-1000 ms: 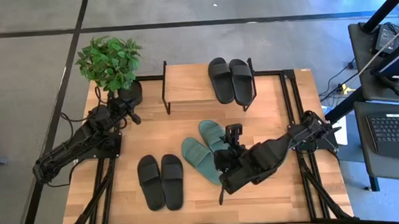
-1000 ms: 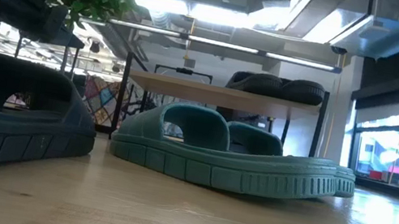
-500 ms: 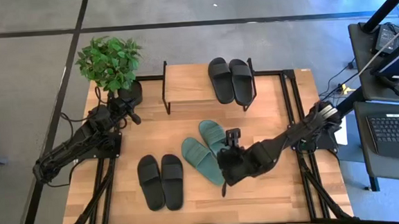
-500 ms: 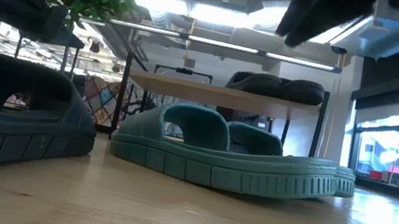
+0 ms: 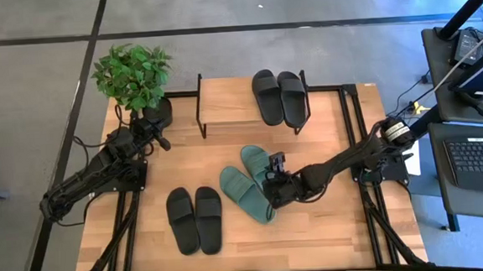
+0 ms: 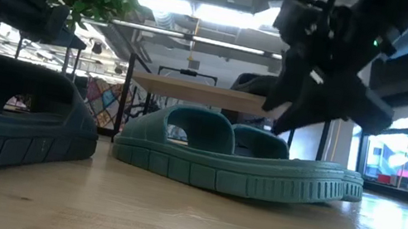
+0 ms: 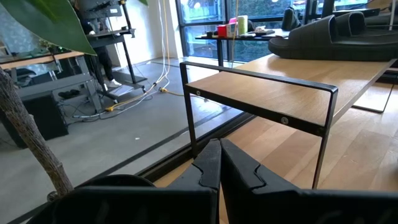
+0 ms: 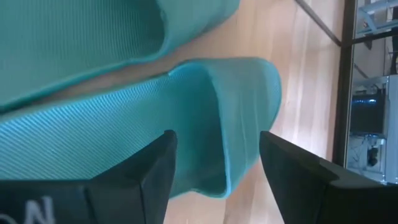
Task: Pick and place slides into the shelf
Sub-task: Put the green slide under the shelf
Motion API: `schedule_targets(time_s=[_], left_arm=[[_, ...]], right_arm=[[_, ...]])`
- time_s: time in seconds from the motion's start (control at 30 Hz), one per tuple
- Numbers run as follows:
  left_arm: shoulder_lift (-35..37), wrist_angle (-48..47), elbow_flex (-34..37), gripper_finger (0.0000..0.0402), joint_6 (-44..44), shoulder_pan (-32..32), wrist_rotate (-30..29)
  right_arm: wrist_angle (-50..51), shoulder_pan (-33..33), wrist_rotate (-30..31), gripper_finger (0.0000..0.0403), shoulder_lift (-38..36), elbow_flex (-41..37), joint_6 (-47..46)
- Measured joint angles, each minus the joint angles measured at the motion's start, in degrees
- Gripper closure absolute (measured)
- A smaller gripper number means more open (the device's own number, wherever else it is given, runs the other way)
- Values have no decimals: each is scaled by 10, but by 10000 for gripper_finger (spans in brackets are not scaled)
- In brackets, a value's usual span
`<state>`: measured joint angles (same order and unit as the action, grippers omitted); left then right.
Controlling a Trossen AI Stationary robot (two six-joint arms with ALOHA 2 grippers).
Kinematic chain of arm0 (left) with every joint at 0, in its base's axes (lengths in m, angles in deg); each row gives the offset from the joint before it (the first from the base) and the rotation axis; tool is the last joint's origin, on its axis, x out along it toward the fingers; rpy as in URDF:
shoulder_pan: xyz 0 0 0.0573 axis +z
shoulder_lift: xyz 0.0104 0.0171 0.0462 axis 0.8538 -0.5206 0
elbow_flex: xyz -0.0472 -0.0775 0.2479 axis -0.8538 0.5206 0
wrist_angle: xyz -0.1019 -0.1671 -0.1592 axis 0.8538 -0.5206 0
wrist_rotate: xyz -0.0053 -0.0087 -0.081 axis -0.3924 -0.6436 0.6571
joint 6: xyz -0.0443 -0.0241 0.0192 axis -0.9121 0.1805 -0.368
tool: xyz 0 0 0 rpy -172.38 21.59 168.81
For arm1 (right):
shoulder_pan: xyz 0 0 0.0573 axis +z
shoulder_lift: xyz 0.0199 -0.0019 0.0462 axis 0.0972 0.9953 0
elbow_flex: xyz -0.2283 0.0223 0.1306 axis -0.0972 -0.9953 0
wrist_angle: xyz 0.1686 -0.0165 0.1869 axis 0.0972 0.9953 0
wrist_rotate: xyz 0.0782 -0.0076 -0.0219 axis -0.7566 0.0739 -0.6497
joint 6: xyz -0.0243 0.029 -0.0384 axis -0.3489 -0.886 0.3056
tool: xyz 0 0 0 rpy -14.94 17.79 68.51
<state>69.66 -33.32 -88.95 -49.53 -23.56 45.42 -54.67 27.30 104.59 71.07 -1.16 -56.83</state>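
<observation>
A wooden table (image 5: 323,231) stands on a grey floor, with desks and a laptop off to its right side. Nearest the front edge, a pair of black slides (image 5: 195,220) lies flat on the table, left of centre. Just behind and to the right, the green slides (image 5: 249,184) lie side by side at an angle; in the low view they sit soles down on the boards. The right gripper (image 5: 275,182) is down over the right-hand green slide, its fingers (image 8: 155,168) spread wide to either side of that slide's strap, not yet closed on it. Farther back, the shelf (image 5: 231,102) stands at the rear middle of the table, and a second black pair (image 5: 278,95) rests on the right end of its light top board. The left gripper (image 5: 159,140) waits at the left rear, with its fingers pressed together and nothing between them, near the potted plant (image 5: 135,79) at the back left corner.
</observation>
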Motion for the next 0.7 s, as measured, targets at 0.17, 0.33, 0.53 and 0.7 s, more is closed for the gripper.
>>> schedule_targets(time_s=[0.17, 0.33, 0.53, 0.7], left_arm=[[0, 0, 0, 401, 0, 0, 0], [0, 0, 0, 401, 0, 0, 0], [0, 0, 0, 401, 0, 0, 0], [0, 0, 0, 401, 0, 0, 0]], right_arm=[[-20, -16, 0, 173, 0, -20, 13], [-25, -30, 0, 173, 0, -22, 13], [-25, -41, 0, 173, 0, -22, 12], [-26, -48, -21, 173, 0, -22, 12]])
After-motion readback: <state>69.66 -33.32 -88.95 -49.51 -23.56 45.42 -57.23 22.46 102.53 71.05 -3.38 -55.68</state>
